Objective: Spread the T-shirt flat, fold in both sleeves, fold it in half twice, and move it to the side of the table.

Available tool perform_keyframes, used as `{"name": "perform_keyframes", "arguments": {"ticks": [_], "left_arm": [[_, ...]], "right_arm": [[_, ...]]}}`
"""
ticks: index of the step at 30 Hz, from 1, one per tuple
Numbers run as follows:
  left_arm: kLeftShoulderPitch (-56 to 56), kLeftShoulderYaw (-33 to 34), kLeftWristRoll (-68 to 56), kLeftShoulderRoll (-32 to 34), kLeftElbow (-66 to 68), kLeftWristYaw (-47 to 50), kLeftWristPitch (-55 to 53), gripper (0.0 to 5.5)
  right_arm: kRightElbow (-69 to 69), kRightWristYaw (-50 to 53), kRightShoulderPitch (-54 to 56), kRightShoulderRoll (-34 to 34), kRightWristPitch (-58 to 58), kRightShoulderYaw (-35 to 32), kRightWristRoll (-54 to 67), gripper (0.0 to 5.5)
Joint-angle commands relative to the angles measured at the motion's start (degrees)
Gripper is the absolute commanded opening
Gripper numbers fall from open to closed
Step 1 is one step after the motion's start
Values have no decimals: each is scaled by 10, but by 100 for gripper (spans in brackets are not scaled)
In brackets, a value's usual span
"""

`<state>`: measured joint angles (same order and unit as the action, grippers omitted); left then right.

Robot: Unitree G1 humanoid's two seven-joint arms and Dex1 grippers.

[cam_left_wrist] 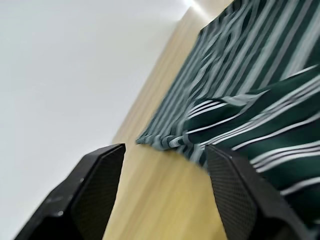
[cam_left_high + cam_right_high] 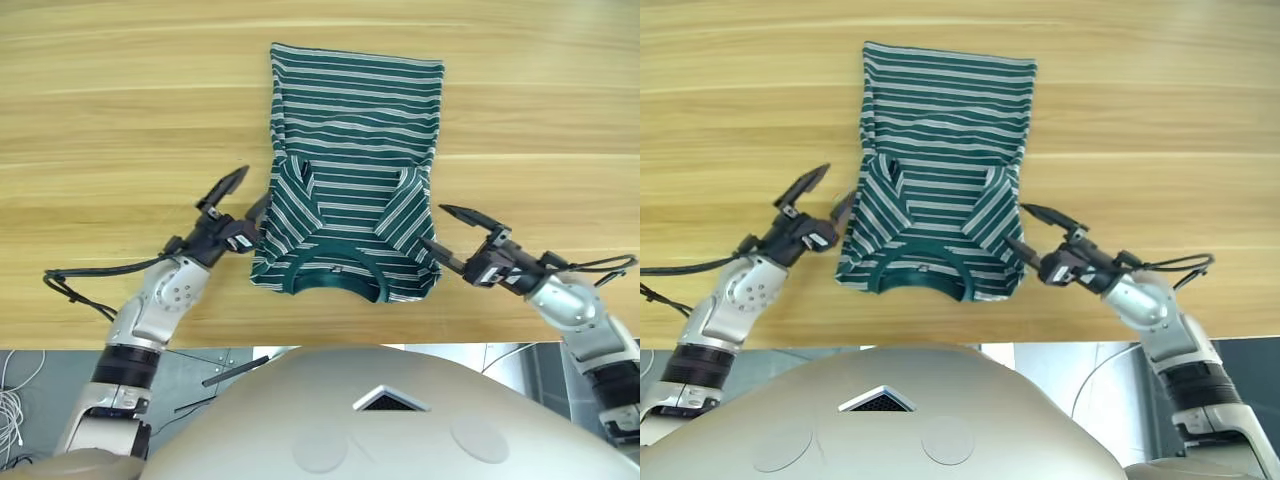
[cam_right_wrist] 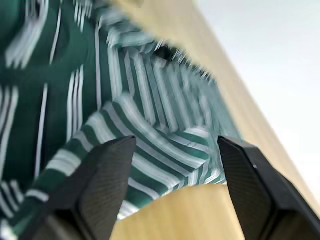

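Hovering low over the near part of the wooden surface (image 2: 120,100) with both tools, one on each side of the T-shirt (image 2: 350,150). Holding the left tool (image 2: 255,187) just beside the shirt's left edge, about level with the folded sleeve, with fingers spread wide apart and gripping nothing; pointing the inner fingertip right at the border of the cloth, without showing clearly whether touching or not. Holding the right tool (image 2: 432,224) just beside the shirt's right edge, nearer the collar end, likewise with fingers spread apart and empty, again reaching the cloth's border with the inner fingertip. Looking through the left wrist view between two dark, parted fingers (image 1: 97,185) at striped fabric. Seeing the dark green, white-striped T-shirt lying flat in the middle of the surface, with both sleeves folded inward over the chest, collar facing the near edge and hem facing the far side, forming a narrow upright rectangle.
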<state>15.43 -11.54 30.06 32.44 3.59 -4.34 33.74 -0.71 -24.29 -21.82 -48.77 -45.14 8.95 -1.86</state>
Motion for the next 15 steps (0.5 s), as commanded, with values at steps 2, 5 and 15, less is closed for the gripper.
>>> {"name": "perform_keyframes", "arguments": {"ticks": [2, 5, 15], "left_arm": [[-2, -17, -10, 6, 4, -29, 7, 299], [6, -17, -27, 12, -1, -43, 15, 299], [23, -30, -36, 16, 23, -83, 5, 299]], "right_arm": [[-6, -34, -41, -14, 12, -17, 6, 305], [15, -38, -41, 0, 17, -10, -23, 305], [113, -34, -14, 21, 23, -4, -96, 305]]}}
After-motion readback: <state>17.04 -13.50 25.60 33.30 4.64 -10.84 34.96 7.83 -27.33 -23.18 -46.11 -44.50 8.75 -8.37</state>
